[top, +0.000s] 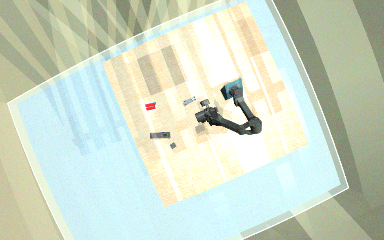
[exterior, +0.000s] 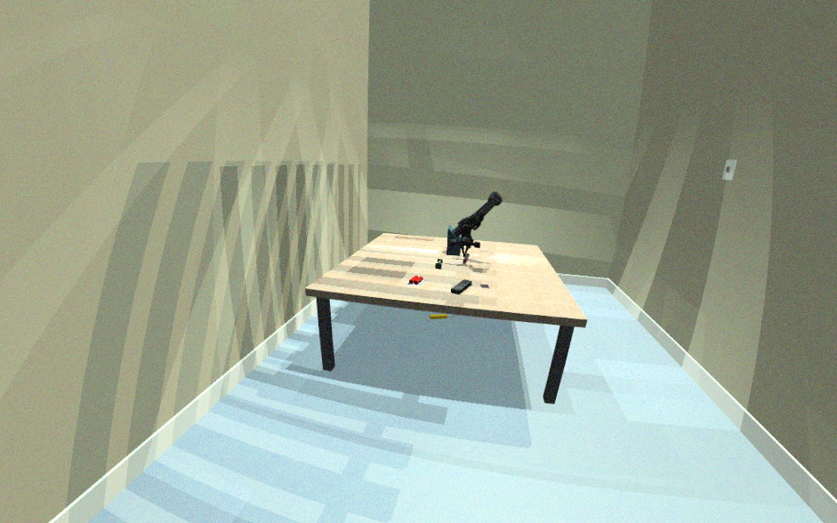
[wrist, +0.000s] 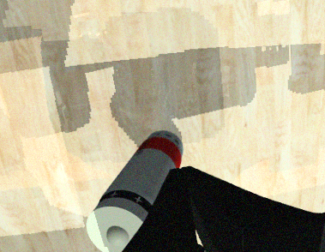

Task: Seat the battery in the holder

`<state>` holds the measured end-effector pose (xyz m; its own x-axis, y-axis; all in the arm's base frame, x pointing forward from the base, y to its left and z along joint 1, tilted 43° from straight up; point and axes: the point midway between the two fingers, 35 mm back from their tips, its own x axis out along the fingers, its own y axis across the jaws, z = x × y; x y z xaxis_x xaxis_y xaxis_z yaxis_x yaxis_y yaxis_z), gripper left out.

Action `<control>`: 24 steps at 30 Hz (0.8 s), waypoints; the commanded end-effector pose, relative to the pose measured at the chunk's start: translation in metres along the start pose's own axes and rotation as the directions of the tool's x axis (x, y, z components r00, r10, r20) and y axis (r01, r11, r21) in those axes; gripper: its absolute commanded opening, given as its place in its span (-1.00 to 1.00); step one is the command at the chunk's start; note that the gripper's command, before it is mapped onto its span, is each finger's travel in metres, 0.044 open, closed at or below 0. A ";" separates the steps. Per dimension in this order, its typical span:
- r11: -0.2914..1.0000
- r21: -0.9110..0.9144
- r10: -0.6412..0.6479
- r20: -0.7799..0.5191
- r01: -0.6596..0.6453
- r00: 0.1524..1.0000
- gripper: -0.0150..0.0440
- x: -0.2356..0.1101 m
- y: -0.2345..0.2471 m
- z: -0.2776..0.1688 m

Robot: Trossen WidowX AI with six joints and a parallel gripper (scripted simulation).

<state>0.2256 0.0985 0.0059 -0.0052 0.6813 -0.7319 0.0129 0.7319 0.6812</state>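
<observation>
The battery (wrist: 137, 176) (exterior: 466, 259) is grey with a red band and a pale end disc. In the wrist view it lies diagonally across the picture beside my fingers, pale end nearest the camera. In the exterior view it appears tilted on the table below the gripper; in the top view the arm hides it. My gripper (wrist: 180, 177) (exterior: 464, 251) points down and is shut with nothing between its fingers. Its dark finger overlaps the battery's right side in the wrist view; whether they touch is unclear. The holder (top: 188, 101) (exterior: 438, 264) stands apart on the table, outside the wrist view.
A red double-cylinder object with blue edging (top: 150, 106) (exterior: 415, 279), a dark oblong device (top: 157, 135) (exterior: 461, 286) and a small grey square (top: 173, 145) (exterior: 484, 285) lie on the table. The arm's blue base (top: 227, 91) stands farther back. A yellow object (exterior: 438, 317) shows below the table edge.
</observation>
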 end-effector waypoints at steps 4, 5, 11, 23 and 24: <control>1.000 0.001 0.006 -0.003 -0.006 1.000 -0.49 0.000 0.013 -0.001; 1.000 0.001 0.007 -0.003 -0.007 1.000 -0.49 0.000 0.014 -0.002; 1.000 0.001 0.009 -0.004 -0.009 1.000 -0.49 0.000 0.023 -0.003; 1.000 -0.001 0.000 -0.002 0.000 1.000 -0.49 -0.039 0.021 0.002; 1.000 0.000 0.000 -0.002 0.000 1.000 -0.49 -0.046 0.021 0.001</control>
<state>0.2255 0.0955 0.0402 -0.0154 0.6841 -0.7293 0.0203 0.7294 0.6838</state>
